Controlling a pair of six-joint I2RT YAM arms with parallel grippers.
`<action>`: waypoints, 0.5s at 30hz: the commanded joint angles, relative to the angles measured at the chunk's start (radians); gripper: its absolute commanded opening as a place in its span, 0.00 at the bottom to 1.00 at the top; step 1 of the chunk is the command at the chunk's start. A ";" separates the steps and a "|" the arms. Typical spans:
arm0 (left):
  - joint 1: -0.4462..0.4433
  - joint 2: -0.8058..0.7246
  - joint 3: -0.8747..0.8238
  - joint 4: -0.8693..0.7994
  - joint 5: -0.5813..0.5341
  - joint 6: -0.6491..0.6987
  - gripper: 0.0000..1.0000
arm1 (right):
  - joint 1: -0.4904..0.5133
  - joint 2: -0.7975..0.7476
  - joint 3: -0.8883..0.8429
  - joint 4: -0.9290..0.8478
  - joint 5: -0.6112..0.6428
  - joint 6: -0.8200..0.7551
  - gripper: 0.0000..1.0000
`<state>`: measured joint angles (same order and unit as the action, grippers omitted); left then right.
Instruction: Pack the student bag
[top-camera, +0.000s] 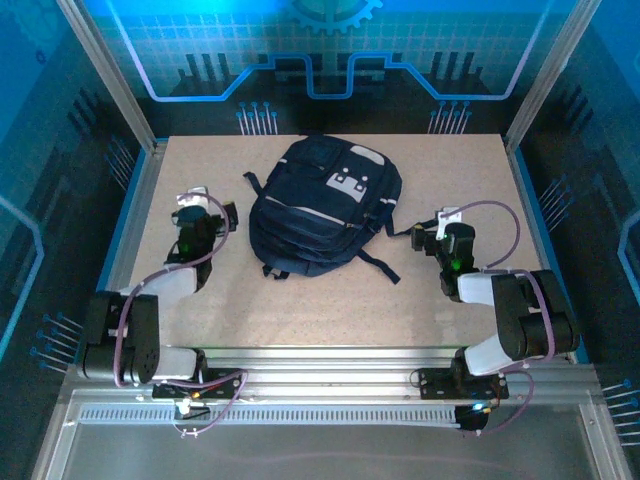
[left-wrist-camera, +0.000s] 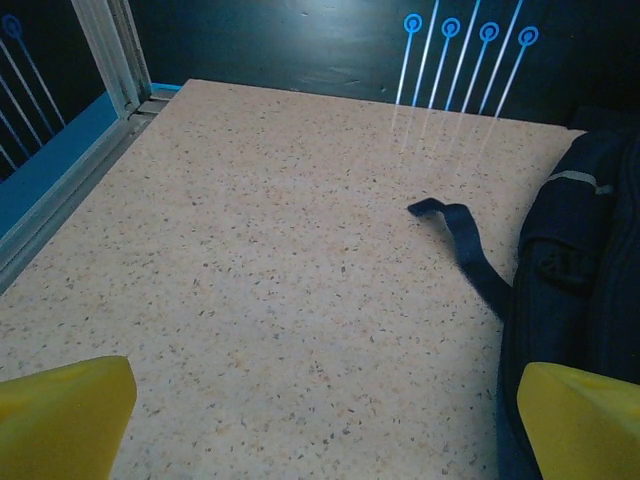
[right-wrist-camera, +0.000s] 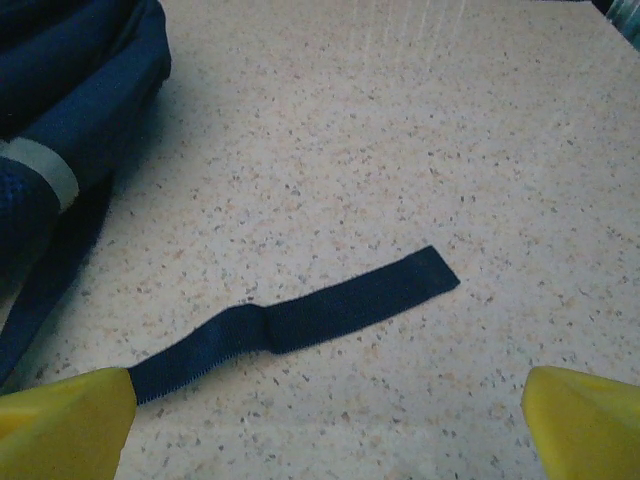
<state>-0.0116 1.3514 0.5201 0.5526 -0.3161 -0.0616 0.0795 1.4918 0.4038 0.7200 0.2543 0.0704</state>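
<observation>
Table (top-camera: 330, 300): student bag (top-camera: 320, 205) between left hand (top-camera: 206, 204), right hand (top-camera: 433, 226)

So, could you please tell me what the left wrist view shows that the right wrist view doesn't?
Left wrist view: an aluminium frame rail, blue wall markings and a curled strap end. Right wrist view: a flat strap with a crease, lying on the table. Shared: the speckled table, the student bag at one edge, and yellow fingers spread wide, so the left claw and right claw are open.
</observation>
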 joint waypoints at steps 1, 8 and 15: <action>0.009 -0.008 -0.079 0.046 -0.048 -0.045 0.99 | 0.004 0.006 -0.001 0.081 0.014 -0.015 1.00; 0.021 0.150 -0.218 0.463 0.097 -0.009 0.99 | 0.006 0.007 -0.002 0.082 0.017 -0.016 1.00; 0.024 0.191 -0.232 0.527 0.104 -0.006 0.99 | 0.005 0.007 0.000 0.082 0.017 -0.015 1.00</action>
<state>0.0032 1.5505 0.2779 0.9699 -0.2417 -0.0757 0.0795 1.4925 0.4038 0.7502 0.2543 0.0692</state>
